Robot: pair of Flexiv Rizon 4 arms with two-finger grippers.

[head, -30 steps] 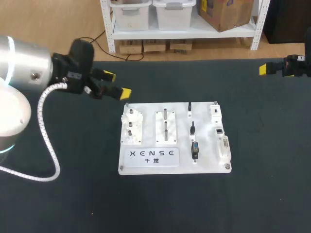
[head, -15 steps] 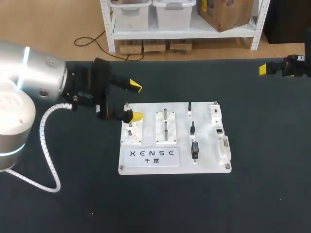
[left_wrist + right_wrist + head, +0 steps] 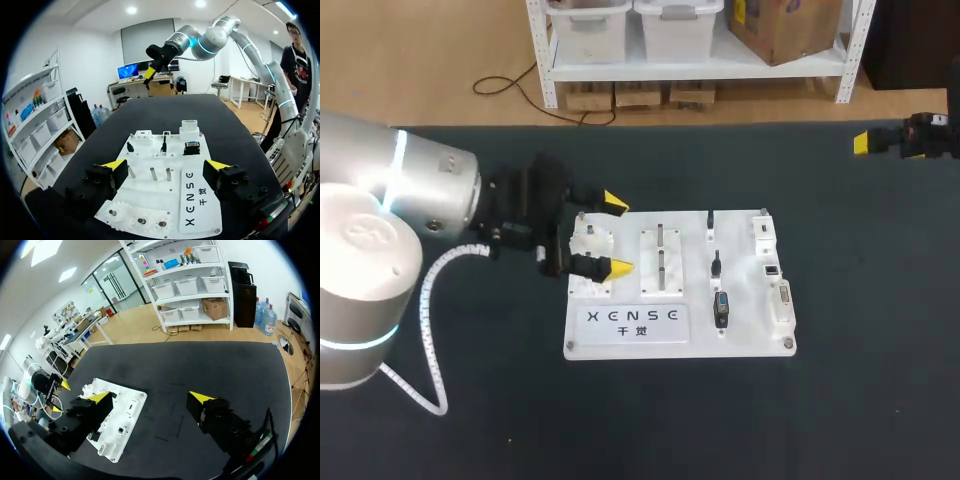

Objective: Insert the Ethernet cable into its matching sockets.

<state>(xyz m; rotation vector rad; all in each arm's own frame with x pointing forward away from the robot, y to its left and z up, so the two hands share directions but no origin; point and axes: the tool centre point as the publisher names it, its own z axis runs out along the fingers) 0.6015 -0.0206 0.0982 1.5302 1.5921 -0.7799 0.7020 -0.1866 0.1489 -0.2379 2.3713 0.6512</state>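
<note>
The black cable plug point(image 3: 720, 308) lies on the right half of the white board point(image 3: 620, 335), well apart from both grippers. The left gripper point(image 3: 617, 235) hangs over the board's left end, fingers spread wide and holding nothing. The right gripper point(image 3: 150, 397) shows one yellow tip and a sliver of the other in the head view, while its wrist view shows both fingers parted over the bare black table point(image 3: 215, 365).
</note>
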